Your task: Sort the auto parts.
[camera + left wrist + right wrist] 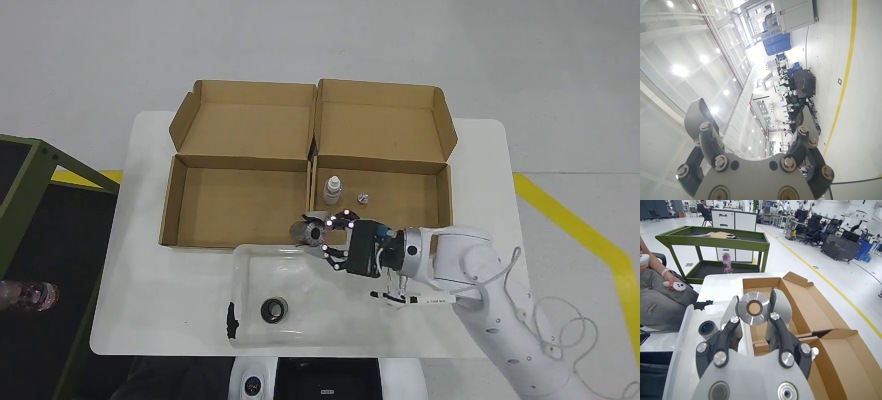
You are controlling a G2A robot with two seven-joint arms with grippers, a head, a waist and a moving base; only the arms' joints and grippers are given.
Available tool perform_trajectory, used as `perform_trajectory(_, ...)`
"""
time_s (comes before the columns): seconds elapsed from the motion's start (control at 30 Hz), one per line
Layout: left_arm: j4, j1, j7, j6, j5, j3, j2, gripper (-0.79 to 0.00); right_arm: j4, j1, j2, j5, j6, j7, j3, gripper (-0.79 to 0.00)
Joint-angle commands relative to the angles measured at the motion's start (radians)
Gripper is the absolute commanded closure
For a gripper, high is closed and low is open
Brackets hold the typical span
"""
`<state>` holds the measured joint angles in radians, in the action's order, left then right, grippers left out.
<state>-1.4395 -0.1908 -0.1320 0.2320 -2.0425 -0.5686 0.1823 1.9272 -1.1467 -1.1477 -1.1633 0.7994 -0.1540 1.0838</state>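
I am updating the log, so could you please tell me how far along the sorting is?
Done: a white part and a small metal piece lie in the right box. In hand: the right gripper is shut on a metal ring, held at the rim of the clear tray near the left box. Left: a black bearing sits in that tray.

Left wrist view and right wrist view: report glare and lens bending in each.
Left wrist view: ceiling lamps flare white behind the open left claw; the yellow floor line looks bowed. Right wrist view: even light, sheen on the metal disc in the right claw.
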Motion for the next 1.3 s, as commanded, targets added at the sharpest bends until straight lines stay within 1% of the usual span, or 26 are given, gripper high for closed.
perform_trajectory(0.0,0.0,0.0,0.0,0.0,0.0,0.0,0.0,-0.785,0.002,-0.006,0.002,0.01,-0.015,0.01,0.018,0.0)
perform_trajectory(0.27,0.0,0.0,0.0,0.0,0.0,0.0,0.0,-0.785,0.015,-0.029,0.009,0.032,-0.058,0.039,0.081,0.0)
perform_trajectory(0.53,0.0,0.0,0.0,0.0,0.0,0.0,0.0,-0.785,0.001,-0.026,0.007,0.054,-0.096,0.06,0.093,0.0)
perform_trajectory(0.83,0.0,0.0,0.0,0.0,0.0,0.0,0.0,-0.785,-0.045,0.016,-0.004,0.055,-0.138,0.053,0.043,0.0)
perform_trajectory(1.27,0.0,0.0,0.0,0.0,0.0,0.0,0.0,-0.785,-0.123,0.14,-0.035,0.02,-0.19,-0.024,-0.088,0.0)
